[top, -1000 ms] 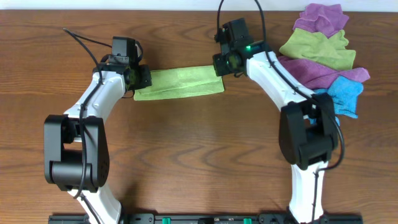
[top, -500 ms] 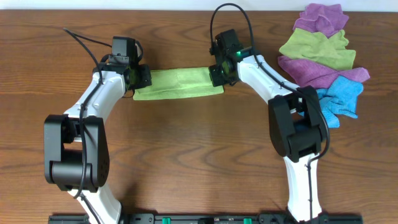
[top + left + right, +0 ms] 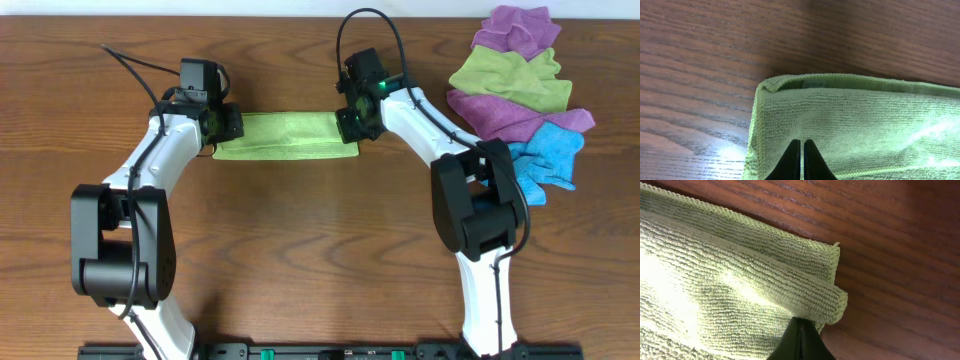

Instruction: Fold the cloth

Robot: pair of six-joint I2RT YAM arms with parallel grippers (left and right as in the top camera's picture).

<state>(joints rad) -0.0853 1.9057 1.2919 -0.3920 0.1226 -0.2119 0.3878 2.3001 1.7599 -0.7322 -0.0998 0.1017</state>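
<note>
On my left, the left gripper (image 3: 226,124) sits at the left end of the light-green microfibre cloth (image 3: 288,135). Its jaws are pinched almost together on the terry, with nothing held between them. The cloth lies as a long, narrow folded strip on the brown wooden table (image 3: 300,250), stretched between the two arms. At its right end the right gripper (image 3: 354,118) is clamped on a rolled-over corner. Far right, a heap of purple, green and blue cloths (image 3: 520,80) lies well apart. I judge we're mid-fold, with one lengthwise fold made and only the right end held. Next I'd move the right gripper away and leave the cloth lying as it is.
</note>
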